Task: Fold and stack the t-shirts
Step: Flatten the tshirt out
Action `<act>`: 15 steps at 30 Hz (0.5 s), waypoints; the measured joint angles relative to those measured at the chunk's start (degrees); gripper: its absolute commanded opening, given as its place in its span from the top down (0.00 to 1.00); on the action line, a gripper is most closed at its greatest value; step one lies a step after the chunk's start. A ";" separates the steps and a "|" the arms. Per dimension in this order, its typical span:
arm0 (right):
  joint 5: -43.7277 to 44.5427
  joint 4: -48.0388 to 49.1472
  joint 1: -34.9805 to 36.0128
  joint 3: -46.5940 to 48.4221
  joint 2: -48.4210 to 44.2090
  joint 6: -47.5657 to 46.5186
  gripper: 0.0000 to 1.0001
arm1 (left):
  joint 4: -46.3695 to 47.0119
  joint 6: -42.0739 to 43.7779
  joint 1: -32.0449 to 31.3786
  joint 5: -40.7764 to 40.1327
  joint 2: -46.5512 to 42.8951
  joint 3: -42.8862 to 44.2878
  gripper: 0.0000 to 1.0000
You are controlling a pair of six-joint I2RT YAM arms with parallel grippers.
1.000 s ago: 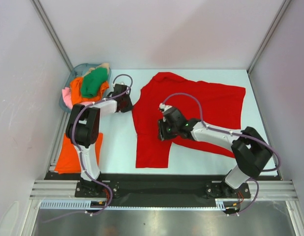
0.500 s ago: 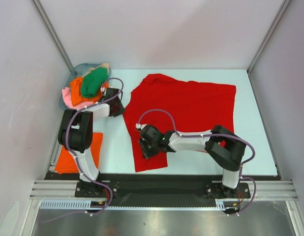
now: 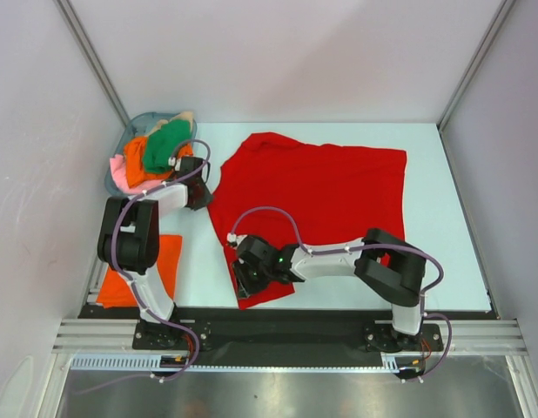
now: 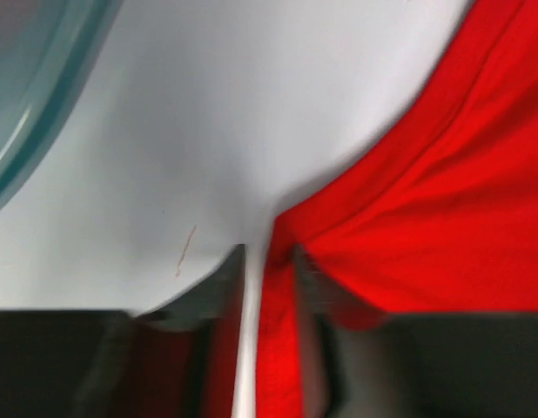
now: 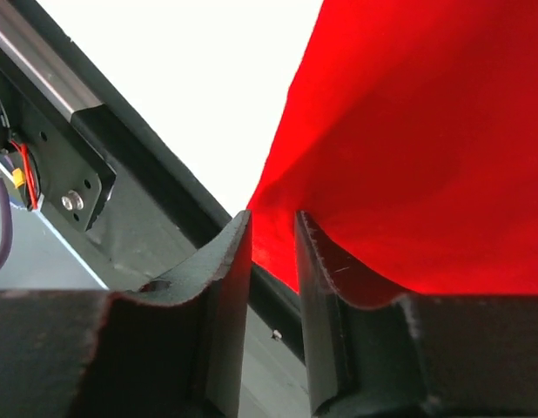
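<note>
From above, the red t-shirt (image 3: pixel 321 200) lies spread open and unfolded across the middle of the surface (image 3: pixel 426 270), its lower-left corner drawn toward the bottom edge. The right pincer (image 3: pixel 245 279) sits on that corner, lower centre of the frame. The left pincer (image 3: pixel 198 193) is at the shirt's left edge, centre left. In the upper left the basket (image 3: pixel 140 118) holds a heap: a green t-shirt (image 3: pixel 164 146) on top, an orange t-shirt (image 3: pixel 138 152), a pink t-shirt (image 3: pixel 121 172) and a bit of a beige t-shirt (image 3: pixel 184 117). At the lower left a folded orange t-shirt (image 3: pixel 119 286) lies flat, partly behind the left arm. By this, one shirt looks finished, the red one has no fold yet, and four wait. In the left wrist view, the left pincer (image 4: pixel 267 257) has its jaws a little apart. A ridge of the red t-shirt (image 4: pixel 426 200) runs into the gap beside a strip of bare surface (image 4: pixel 208 113), so it looks loose rather than pinched, and the basket (image 4: pixel 34 113) curves through the upper left. In the right wrist view, the right pincer (image 5: pixel 273 231) is opening at the hem of the red t-shirt (image 5: pixel 426 131), which sits loose between its jaws.
</note>
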 measured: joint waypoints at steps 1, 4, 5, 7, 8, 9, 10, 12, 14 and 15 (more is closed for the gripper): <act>0.48 -0.35 -0.04 0.00 -0.31 -0.11 0.62 | -0.26 -0.11 0.00 -0.07 -0.07 0.00 0.56; 3.41 -4.04 -0.68 -0.24 -3.89 -1.68 0.55 | -1.64 -0.70 -0.24 -1.27 -1.97 -0.90 0.29; 4.46 -5.20 -1.01 -0.39 -5.62 -2.23 0.52 | -2.16 -1.07 -0.37 -1.95 -3.61 -1.75 0.26; 6.97 -7.72 -2.47 -1.53 -10.97 -3.10 0.49 | -4.44 -2.36 -0.85 -3.67 -7.48 -3.15 0.25; 8.09 -8.63 -3.61 -2.40 -14.12 -3.43 0.46 | -5.79 -2.95 -1.22 -4.79 -9.99 -3.67 0.26; 9.07 -9.29 -5.14 -3.65 -17.49 -3.45 0.43 | -6.86 -3.52 -1.64 -5.68 -12.37 -4.00 0.27; 9.57 -10.03 -7.02 -5.29 -20.92 -3.39 0.41 | -7.76 -4.26 -2.27 -6.56 -15.23 -4.55 0.28; 11.15 -11.80 -11.37 -8.44 -26.77 -2.73 0.36 | -9.22 -5.92 -4.57 -8.70 -21.81 -6.67 0.28; 12.83 -14.34 -17.38 -12.33 -32.33 -0.87 0.32 | -10.49 -7.91 -8.72 -10.56 -28.68 -10.08 0.28; 13.92 -16.04 -20.24 -14.29 -34.71 0.28 0.32 | -11.13 -9.20 -11.50 -11.37 -31.82 -12.11 0.29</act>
